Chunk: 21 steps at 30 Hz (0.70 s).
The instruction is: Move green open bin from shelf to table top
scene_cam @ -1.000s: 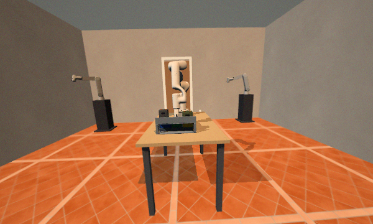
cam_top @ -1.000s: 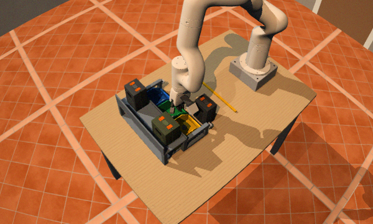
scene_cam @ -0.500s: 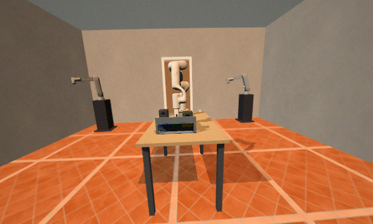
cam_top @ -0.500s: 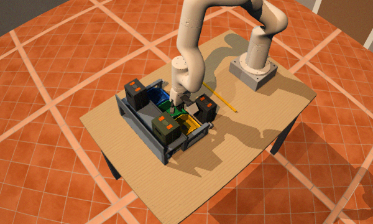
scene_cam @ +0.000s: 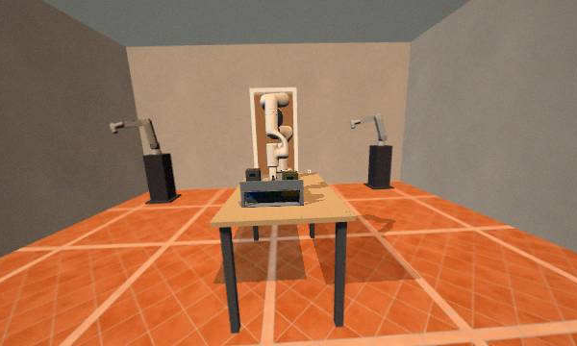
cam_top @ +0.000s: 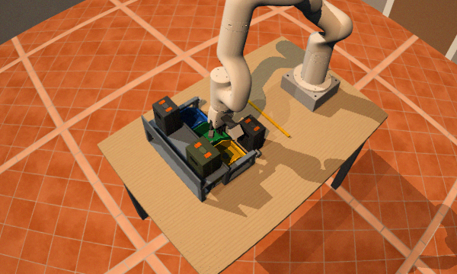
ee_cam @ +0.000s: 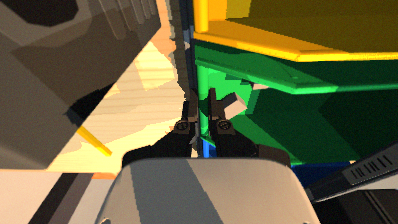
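The green open bin (cam_top: 201,130) (ee_cam: 280,125) sits in the grey shelf (cam_top: 171,156) (scene_cam: 271,185), between the yellow bin (cam_top: 234,151) (ee_cam: 340,25) and the blue bin (cam_top: 193,117) (ee_cam: 315,170). It looks level. My gripper (cam_top: 220,131) (ee_cam: 203,98) points down at its front edge and is shut on the green bin's upright front lip, one finger inside and one outside. A pale block (ee_cam: 235,105) shows inside the green bin, beside the inner finger. The rest of its contents is in shadow or hidden.
A dark box (cam_top: 167,116) (scene_cam: 253,174) and an olive box (cam_top: 203,156) (scene_cam: 289,176) stand on top of the shelf. Another dark box (cam_top: 252,131) (ee_cam: 60,65) stands close in front of the bins. A yellow rod (cam_top: 270,119) (ee_cam: 95,141) lies on the table, towards the robot base.
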Each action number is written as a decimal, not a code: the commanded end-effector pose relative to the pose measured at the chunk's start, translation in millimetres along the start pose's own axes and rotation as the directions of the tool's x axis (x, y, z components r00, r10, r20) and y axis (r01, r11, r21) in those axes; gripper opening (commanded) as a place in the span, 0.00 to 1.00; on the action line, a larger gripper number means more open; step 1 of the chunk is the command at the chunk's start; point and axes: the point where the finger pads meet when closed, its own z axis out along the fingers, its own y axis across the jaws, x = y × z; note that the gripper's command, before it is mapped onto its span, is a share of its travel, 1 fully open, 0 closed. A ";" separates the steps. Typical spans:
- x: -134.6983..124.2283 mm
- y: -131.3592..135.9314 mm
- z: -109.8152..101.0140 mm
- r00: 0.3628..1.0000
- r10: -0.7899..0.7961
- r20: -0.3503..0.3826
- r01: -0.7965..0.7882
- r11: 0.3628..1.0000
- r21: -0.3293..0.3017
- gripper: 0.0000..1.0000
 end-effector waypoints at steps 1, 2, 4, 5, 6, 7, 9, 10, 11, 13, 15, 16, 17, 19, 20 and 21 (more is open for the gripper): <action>-0.1 1.0 -0.9 1.000 0.000 0.000 0.000 1.000 -0.002 0.00; -0.1 1.0 -0.9 1.000 0.000 0.000 0.000 1.000 -0.002 0.00; -0.1 1.0 -5.6 1.000 0.000 0.000 0.000 1.000 -0.002 0.00; -0.1 1.0 -8.0 1.000 0.000 0.000 0.000 1.000 -0.002 0.00; -0.1 1.0 -10.4 1.000 0.000 0.000 0.000 1.000 -0.002 0.00; -0.1 1.0 -12.8 1.000 0.000 0.000 0.000 1.000 -0.002 0.00; -0.1 1.0 -12.8 1.000 0.000 0.000 0.000 1.000 -0.002 0.00; -0.1 1.0 -12.8 1.000 0.000 0.000 0.000 1.000 -0.002 0.00; -0.1 1.0 -12.8 1.000 0.000 0.000 0.000 1.000 -0.002 0.00; -0.1 1.0 -12.8 1.000 0.000 0.000 0.000 1.000 -0.002 0.00; -0.1 1.0 -12.8 1.000 0.000 0.000 0.000 1.000 -0.002 0.00; -0.1 1.0 -12.8 1.000 0.000 0.000 0.000 1.000 -0.002 0.00; -0.1 1.0 -12.8 1.000 0.000 0.000 0.000 1.000 -0.002 0.00; -0.1 1.0 -12.8 1.000 0.000 0.000 0.000 1.000 -0.002 0.00; -0.1 1.0 -14.1 1.000 0.000 0.000 0.000 1.000 -0.002 0.00; -0.1 1.0 -15.6 1.000 0.000 0.000 0.000 1.000 -0.002 0.00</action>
